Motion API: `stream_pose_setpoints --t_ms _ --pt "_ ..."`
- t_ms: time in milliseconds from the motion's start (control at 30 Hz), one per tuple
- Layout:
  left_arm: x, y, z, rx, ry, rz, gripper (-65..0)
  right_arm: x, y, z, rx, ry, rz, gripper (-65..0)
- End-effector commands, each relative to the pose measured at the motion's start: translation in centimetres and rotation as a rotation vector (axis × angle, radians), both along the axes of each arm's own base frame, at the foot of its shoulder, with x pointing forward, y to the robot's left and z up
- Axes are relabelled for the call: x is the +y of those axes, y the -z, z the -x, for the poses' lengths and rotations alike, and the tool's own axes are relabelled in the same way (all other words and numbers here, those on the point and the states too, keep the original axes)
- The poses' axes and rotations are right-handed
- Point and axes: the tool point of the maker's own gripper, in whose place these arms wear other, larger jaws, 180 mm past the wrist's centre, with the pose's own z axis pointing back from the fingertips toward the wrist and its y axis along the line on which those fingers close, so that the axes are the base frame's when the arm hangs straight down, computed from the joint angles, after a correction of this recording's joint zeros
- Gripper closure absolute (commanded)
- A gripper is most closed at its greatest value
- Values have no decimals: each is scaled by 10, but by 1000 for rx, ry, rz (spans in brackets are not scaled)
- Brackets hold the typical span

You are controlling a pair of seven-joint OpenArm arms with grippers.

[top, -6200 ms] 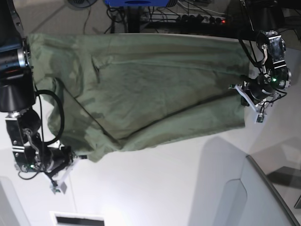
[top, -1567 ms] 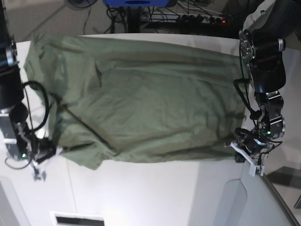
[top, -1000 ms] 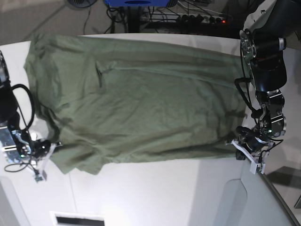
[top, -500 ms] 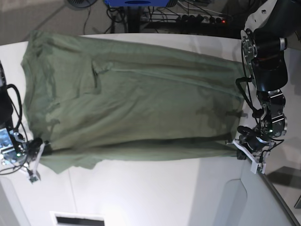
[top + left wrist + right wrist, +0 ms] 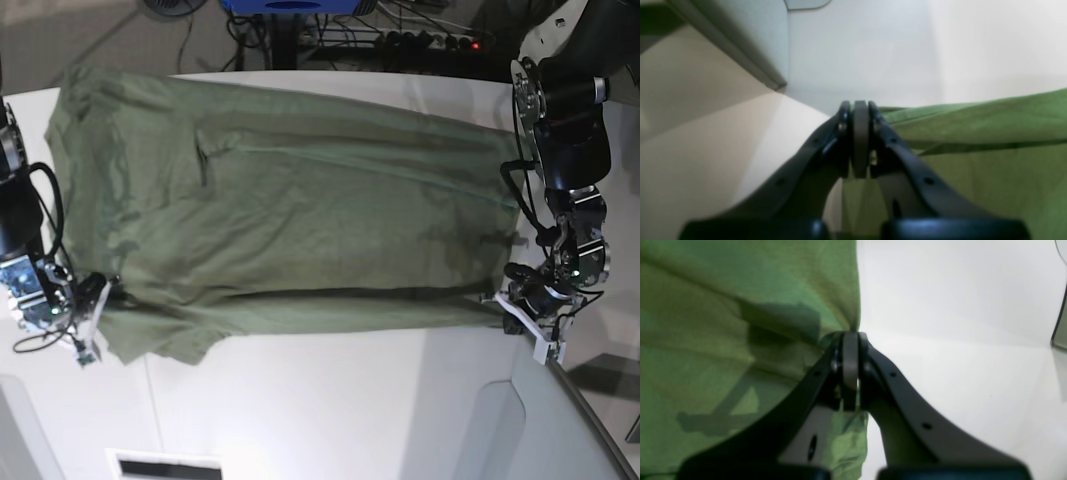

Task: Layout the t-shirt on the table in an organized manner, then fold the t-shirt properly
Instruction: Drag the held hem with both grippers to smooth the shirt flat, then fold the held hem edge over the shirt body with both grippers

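stretching the t-shirt [image 5: 290,210] flat is the step in hand: the olive cloth is lying spread across the white surface [image 5: 330,410], reaching from one arm to the other, with its far edge running close to the surface's curved far side. the left fingers [image 5: 856,140] are pressed together and pinching a near corner of the cloth, which is fanning out to one side of them in the left wrist view. the right fingers [image 5: 850,370] are likewise pressed together on the cloth's edge at the opposite near corner, with green fabric bunching under them. in the base view the two arms are sitting at opposite ends of the near edge, the left gripper [image 5: 525,305] on that view's right and the right gripper [image 5: 90,310] on its left, holding that edge loosely between them. a long dark crease is running just above the near edge, and the corner by the right arm is looking rumpled, so the laying-out is probably nearly done but not tidy. the next move likely calls for lowering both corners onto the surface together before letting go, making the tension even so the crease is not being pressed in.
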Motion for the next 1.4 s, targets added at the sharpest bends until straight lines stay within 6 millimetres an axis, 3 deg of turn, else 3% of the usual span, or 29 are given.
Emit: stream_pose_setpoints --t_ms 0,267,533,633,800,1000,1200,1367 --pt "9 -28 -17 -79 -7 -13 0 -11 -25 -21 -74 28 -7 0" --pt "5 -26 -17 -77 0 -12 0 -17 -46 -36 -156 104 -81 0" --pt "10 -29 -18 -83 -9 -13 0 -17 -46 -35 -159 106 -85 0" --pt "9 -30 -18 -84 -4 -16 0 -25 -48 -34 -158 111 -69 0" --pt "3 -44 -25 -125 10 -28 0 -28 -51 -35 -164 111 -65 0" --pt "4 -48 -26 -131 13 -39 0 -29 -50 -34 -161 110 -62 0" --pt "3 -41 -21 -117 14 -36 0 -16 -49 -33 -164 73 -63 0" --pt "4 -38 -13 -110 18 -47 0 -2 -43 -21 -58 12 2 0"
